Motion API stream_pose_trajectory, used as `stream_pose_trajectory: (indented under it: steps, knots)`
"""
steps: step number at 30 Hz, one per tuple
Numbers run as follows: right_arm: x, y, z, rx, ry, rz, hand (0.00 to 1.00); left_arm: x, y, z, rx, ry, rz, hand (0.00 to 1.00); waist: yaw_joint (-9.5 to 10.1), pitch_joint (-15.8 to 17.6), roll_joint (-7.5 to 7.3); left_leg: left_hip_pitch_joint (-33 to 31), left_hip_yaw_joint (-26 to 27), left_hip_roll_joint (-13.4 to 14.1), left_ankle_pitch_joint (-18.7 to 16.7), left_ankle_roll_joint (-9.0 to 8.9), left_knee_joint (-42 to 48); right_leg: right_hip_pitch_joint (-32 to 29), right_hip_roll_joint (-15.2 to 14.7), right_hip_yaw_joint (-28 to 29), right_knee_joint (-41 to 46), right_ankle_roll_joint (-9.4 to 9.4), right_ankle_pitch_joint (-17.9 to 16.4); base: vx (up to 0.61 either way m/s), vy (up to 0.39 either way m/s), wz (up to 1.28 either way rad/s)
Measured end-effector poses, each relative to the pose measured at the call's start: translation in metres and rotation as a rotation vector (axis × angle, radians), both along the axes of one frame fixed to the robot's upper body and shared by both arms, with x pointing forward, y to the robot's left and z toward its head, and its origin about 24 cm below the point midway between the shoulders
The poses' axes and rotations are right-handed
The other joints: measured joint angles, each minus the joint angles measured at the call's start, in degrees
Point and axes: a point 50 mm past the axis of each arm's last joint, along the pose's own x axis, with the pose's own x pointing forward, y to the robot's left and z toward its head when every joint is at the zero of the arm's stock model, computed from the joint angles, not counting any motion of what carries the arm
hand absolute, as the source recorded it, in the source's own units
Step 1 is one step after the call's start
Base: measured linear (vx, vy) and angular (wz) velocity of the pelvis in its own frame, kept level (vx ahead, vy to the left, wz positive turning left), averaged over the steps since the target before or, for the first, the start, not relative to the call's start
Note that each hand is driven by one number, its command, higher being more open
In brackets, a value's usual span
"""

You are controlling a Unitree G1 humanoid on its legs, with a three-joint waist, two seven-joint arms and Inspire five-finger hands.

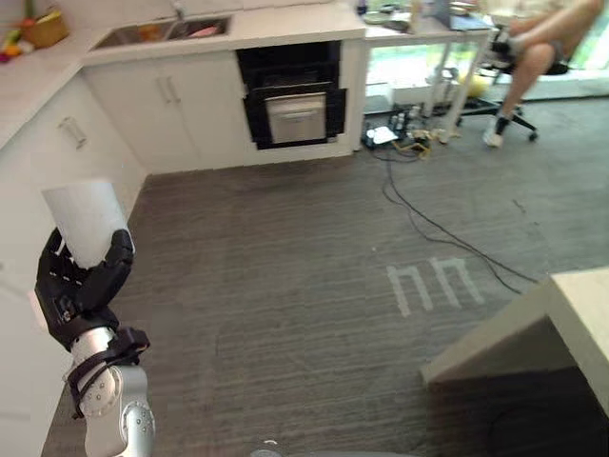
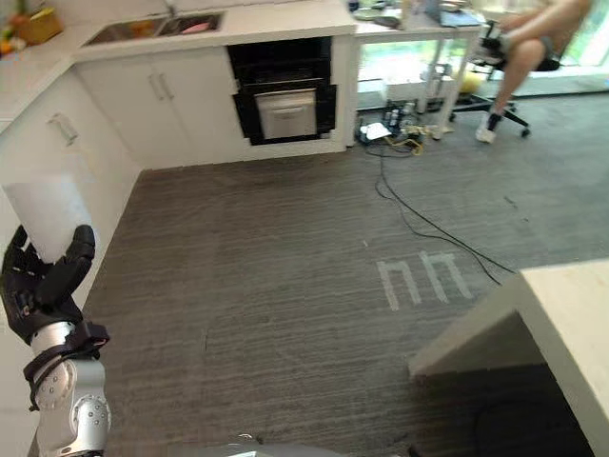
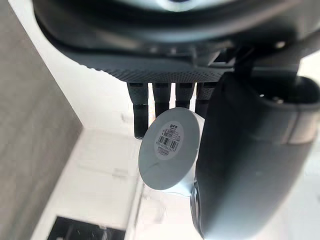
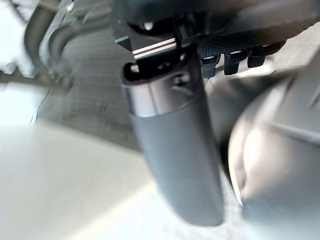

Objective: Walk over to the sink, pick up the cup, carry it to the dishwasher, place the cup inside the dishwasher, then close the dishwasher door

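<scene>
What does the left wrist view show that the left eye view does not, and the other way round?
Left wrist view: the cup's round base with a barcode sticker. Left eye view: the sink, the dark dishwasher under the counter, a seated person. Both: the left robot hand curled round the white cup.

A white L-shaped worktop [image 1: 285, 24] carries a woven tan basket [image 1: 45, 29] of coloured fruit at its far left corner. White cabinet doors with slim handles [image 1: 171, 100] stand below its front edge. At the worktop's right end stands a white desk [image 1: 428, 29], with a tangle of plugs and cables [image 1: 395, 133] on the floor beneath. Beside it a person [image 1: 533, 43] sits on a black swivel chair [image 1: 555, 69]. Pale tape marks [image 1: 433, 283] lie on the grey striped carpet floor [image 1: 285, 286], near a beige table corner [image 1: 571, 314].
</scene>
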Motion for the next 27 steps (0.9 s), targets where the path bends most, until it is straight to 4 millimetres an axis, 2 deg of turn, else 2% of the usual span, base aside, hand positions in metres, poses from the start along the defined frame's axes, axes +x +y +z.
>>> stream_pose_trajectory:
  steps: [1,2,3,4,5,6,7,8,10,11,12,13,20,24,26,27]
  knots:
    - [-0.005,0.006,-0.001,0.009,0.002,0.041,1.00,0.005,-0.014,-0.012,-0.031,0.038,-0.054,0.00,-0.81,0.2,-0.45,-1.0,-6.1,-1.1,0.8,0.10,-0.2,-0.7,4.8,6.7,-0.7,0.65,-2.6,0.06,-0.141,2.60]
    - [-0.007,0.009,-0.001,0.014,-0.008,0.079,1.00,0.007,-0.027,-0.020,-0.056,0.060,-0.103,0.00,-1.16,0.6,-1.33,-1.4,-11.0,-2.8,2.0,-0.48,-0.5,-1.2,6.3,9.4,-1.5,2.08,-3.7,0.04,-0.134,2.49]
    - [-0.007,0.010,-0.001,0.015,-0.018,0.098,1.00,0.008,-0.033,-0.022,-0.061,0.064,-0.129,0.00,-1.05,0.6,-2.20,-1.7,-12.9,-3.8,2.3,-0.69,-0.6,-1.5,6.2,9.7,-2.7,2.17,-3.4,0.02,-0.167,2.08]
    - [0.001,0.010,-0.001,0.015,-0.048,0.157,1.00,0.008,-0.038,-0.021,-0.053,0.060,-0.164,0.00,-0.59,0.4,-4.83,-2.0,-15.5,-6.1,2.9,-1.29,-1.5,-1.9,4.7,9.7,-5.5,3.10,-3.0,-0.01,-0.158,1.30]
    - [0.007,0.008,-0.001,0.009,-0.065,0.187,1.00,0.007,-0.040,-0.022,-0.057,0.064,-0.174,0.00,-0.18,0.0,-5.58,-2.2,-16.2,-6.4,3.1,-1.37,-2.4,-1.2,4.0,8.9,-6.6,3.36,-4.2,0.03,-0.197,1.20]
    - [0.027,-0.003,0.001,-0.016,-0.123,0.232,1.00,0.005,-0.046,-0.026,-0.074,0.076,-0.188,0.00,0.07,-0.2,-4.87,-2.2,-13.2,-4.3,4.8,-1.91,-4.1,0.2,4.9,6.3,-9.7,2.43,-4.2,0.04,-0.181,0.89]
    - [0.044,-0.016,0.005,-0.044,-0.165,0.269,1.00,0.005,-0.052,-0.028,-0.083,0.077,-0.209,0.00,-0.17,-0.4,-4.19,-2.0,-10.4,-2.8,6.3,-2.35,-4.9,1.2,5.5,4.3,-10.8,2.33,-4.1,0.07,-0.171,1.00]
    - [0.063,-0.026,0.010,-0.067,-0.205,0.308,1.00,0.007,-0.061,-0.030,-0.094,0.076,-0.239,0.00,-0.18,-0.8,-3.57,-1.1,-9.3,-1.4,7.9,-4.48,-7.3,2.4,6.5,2.4,-11.7,2.17,-4.0,0.06,-0.120,0.70]
    - [0.102,-0.034,0.019,-0.091,-0.285,0.387,1.00,0.005,-0.068,-0.033,-0.092,0.089,-0.271,0.00,0.36,-0.8,-3.65,0.4,-9.1,-0.9,9.2,-4.81,-10.0,3.0,7.5,2.3,-12.8,2.05,-3.5,0.06,-0.053,0.15]
    - [0.126,-0.033,0.025,-0.092,-0.366,0.412,1.00,0.004,-0.072,-0.035,-0.089,0.101,-0.294,0.00,0.35,-0.7,-3.88,0.6,-8.9,-0.7,9.3,-4.78,-10.3,3.6,7.9,2.3,-13.9,1.91,-3.2,0.06,-0.030,-0.05]
    - [0.141,-0.029,0.029,-0.081,-0.418,0.433,1.00,0.005,-0.077,-0.036,-0.090,0.107,-0.315,0.00,0.34,-0.6,-4.37,0.6,-8.3,-0.5,9.3,-4.75,-10.2,4.1,7.9,2.3,-14.7,1.89,-3.0,0.05,-0.021,-0.03]
    - [0.125,0.040,0.007,0.187,-0.314,0.596,1.00,0.010,-0.093,-0.045,-0.017,0.137,-0.408,0.00,-3.49,-1.4,-5.16,0.8,-1.3,-1.3,11.9,-2.80,-10.8,7.7,8.1,1.6,-24.6,2.38,4.7,0.00,0.000,0.00]
    - [0.121,0.041,0.006,0.186,-0.319,0.587,1.00,0.011,-0.092,-0.046,-0.017,0.140,-0.403,0.00,-3.90,-1.4,-5.16,0.6,-0.7,-1.4,11.9,-2.79,-10.4,7.6,8.4,2.4,-25.6,2.16,5.4,0.00,0.000,-0.04]
    - [0.115,0.040,0.005,0.187,-0.346,0.520,1.00,0.010,-0.092,-0.051,0.006,0.182,-0.385,0.00,-4.74,-1.4,-5.13,1.5,-0.1,-1.4,11.5,-2.44,-10.2,7.8,8.4,3.7,-25.4,2.13,5.5,-0.02,-0.007,-0.13]
    - [0.109,0.036,0.004,0.184,-0.357,0.451,1.00,0.009,-0.093,-0.052,0.013,0.202,-0.381,0.00,-4.70,-1.3,-5.03,1.7,0.2,-1.7,10.4,-2.12,-8.5,8.3,8.1,4.3,-25.1,2.11,5.4,-0.02,0.002,-0.15]
    - [0.105,0.033,0.004,0.176,-0.362,0.412,1.00,0.009,-0.094,-0.054,0.017,0.216,-0.381,0.00,-4.70,-1.2,-4.86,1.4,0.3,-1.9,8.7,-1.79,-5.9,8.7,7.6,4.6,-24.3,2.28,4.9,-0.03,0.023,-0.10]
